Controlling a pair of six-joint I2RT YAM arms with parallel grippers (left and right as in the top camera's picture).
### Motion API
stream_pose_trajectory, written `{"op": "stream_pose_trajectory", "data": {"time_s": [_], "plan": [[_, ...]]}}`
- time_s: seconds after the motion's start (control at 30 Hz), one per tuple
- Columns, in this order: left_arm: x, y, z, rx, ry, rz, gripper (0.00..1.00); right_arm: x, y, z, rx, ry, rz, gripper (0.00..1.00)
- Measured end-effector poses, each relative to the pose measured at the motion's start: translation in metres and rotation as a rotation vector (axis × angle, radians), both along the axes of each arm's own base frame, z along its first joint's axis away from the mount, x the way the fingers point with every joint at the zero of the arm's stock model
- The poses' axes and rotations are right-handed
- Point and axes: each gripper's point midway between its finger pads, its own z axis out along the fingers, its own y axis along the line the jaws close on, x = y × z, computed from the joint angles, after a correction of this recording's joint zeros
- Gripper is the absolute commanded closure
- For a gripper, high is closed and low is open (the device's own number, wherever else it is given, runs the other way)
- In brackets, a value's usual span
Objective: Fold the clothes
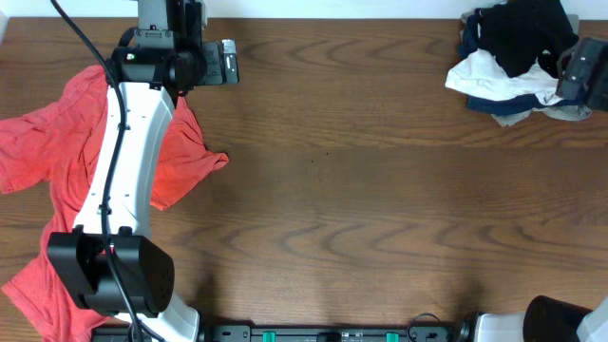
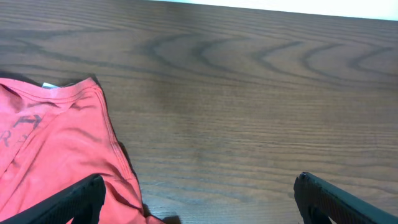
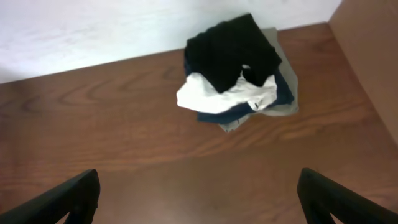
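Observation:
A coral-red T-shirt (image 1: pixel 47 142) lies crumpled at the table's left side, partly under my left arm. In the left wrist view its collar and edge (image 2: pixel 56 149) sit at the lower left. My left gripper (image 1: pixel 226 62) (image 2: pixel 200 180) is open and empty at the far edge, just right of the shirt, its left finger over the fabric. A black garment (image 1: pixel 518 38) (image 3: pixel 233 50) tops a pile at the far right corner. My right gripper (image 3: pixel 199 177) is open and empty, well short of that pile.
The pile also holds a white garment (image 1: pixel 494 76) (image 3: pixel 217 93) and dark blue and grey pieces (image 3: pixel 280 99). A dark part of the right arm (image 1: pixel 584 71) is beside the pile. The wooden table (image 1: pixel 380 190) stretches between the two heaps.

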Motion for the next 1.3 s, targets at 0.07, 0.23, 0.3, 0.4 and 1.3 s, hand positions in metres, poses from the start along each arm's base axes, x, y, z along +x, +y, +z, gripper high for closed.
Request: {"op": "stream_pose_trajectory", "data": {"time_s": [0.07,0.23,0.3,0.4,1.3], "plan": [[0.000,0.000,0.000,0.000,0.000,0.000,0.02,0.006,0.007,0.004,-0.017,-0.036,0.023,0.01],[0.000,0.000,0.000,0.000,0.000,0.000,0.02,0.026,0.027,0.010,-0.080,-0.194,0.096,0.01],[0.000,0.000,0.000,0.000,0.000,0.001,0.02,0.030,0.033,0.003,-0.096,-0.252,0.118,0.01],[0.000,0.000,0.000,0.000,0.000,0.000,0.02,0.028,0.035,-0.023,-0.103,-0.289,0.127,0.01],[0.000,0.000,0.000,0.000,0.000,0.000,0.02,-0.070,0.078,-0.256,-0.053,-0.616,0.223,0.01]]}}
